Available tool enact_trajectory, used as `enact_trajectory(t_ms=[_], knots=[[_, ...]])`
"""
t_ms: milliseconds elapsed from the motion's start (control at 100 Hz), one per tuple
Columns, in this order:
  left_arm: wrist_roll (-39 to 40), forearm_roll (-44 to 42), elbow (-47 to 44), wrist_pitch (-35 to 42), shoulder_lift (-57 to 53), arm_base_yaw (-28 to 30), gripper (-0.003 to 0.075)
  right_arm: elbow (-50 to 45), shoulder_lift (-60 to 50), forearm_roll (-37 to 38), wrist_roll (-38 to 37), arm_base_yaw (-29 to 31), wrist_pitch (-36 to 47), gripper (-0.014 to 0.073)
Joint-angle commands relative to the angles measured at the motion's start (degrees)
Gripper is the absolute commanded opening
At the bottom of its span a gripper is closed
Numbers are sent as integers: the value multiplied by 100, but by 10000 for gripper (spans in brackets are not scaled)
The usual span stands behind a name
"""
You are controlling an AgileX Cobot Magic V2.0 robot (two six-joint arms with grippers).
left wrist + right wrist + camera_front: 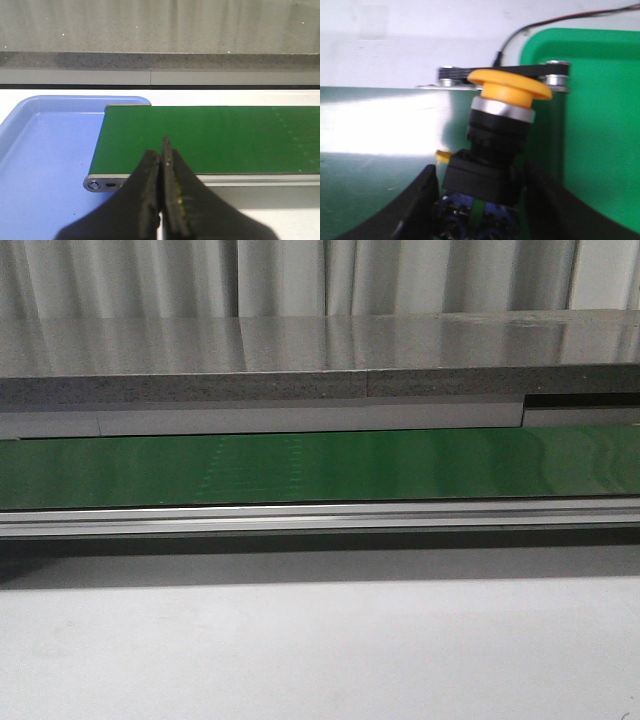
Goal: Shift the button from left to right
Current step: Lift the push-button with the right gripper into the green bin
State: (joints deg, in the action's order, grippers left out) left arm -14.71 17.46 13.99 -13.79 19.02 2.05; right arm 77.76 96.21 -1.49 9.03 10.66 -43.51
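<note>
The button [505, 130], with a yellow-orange round head, a silver collar and a black boxy body, stands slightly tilted between my right gripper's [482, 210] two black fingers. They press against both sides of its body, over the right end of the green belt [380, 190]. My left gripper [162, 155] is shut and empty above the left end of the belt [215, 135]. In the front view the belt [320, 465] shows no button and neither gripper.
A blue tray [45, 150] lies beside the belt's left end. A green tray [600, 125] lies just past the belt's right end, behind a black roller bracket [520, 72] with a cable. A grey metal rail [320, 518] runs along the belt's front.
</note>
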Motion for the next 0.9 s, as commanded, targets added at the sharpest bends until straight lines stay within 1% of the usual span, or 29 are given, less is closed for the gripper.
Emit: enact_trajectory(t_ms=[0, 170, 380, 660, 890], knots=[[-5, 88, 159, 401, 32, -47, -21, 211, -266, 48, 59, 391, 187, 171], [-5, 88, 159, 401, 32, -47, -21, 211, -261, 48, 59, 979, 302, 171], [-5, 88, 159, 401, 32, -47, -21, 211, -156, 48, 59, 1358, 541, 171], [-5, 88, 159, 401, 32, -47, -21, 211, 474, 57, 59, 1407, 339, 171], [-5, 88, 159, 401, 32, -47, -21, 211, 768, 13, 59, 1407, 279, 171]])
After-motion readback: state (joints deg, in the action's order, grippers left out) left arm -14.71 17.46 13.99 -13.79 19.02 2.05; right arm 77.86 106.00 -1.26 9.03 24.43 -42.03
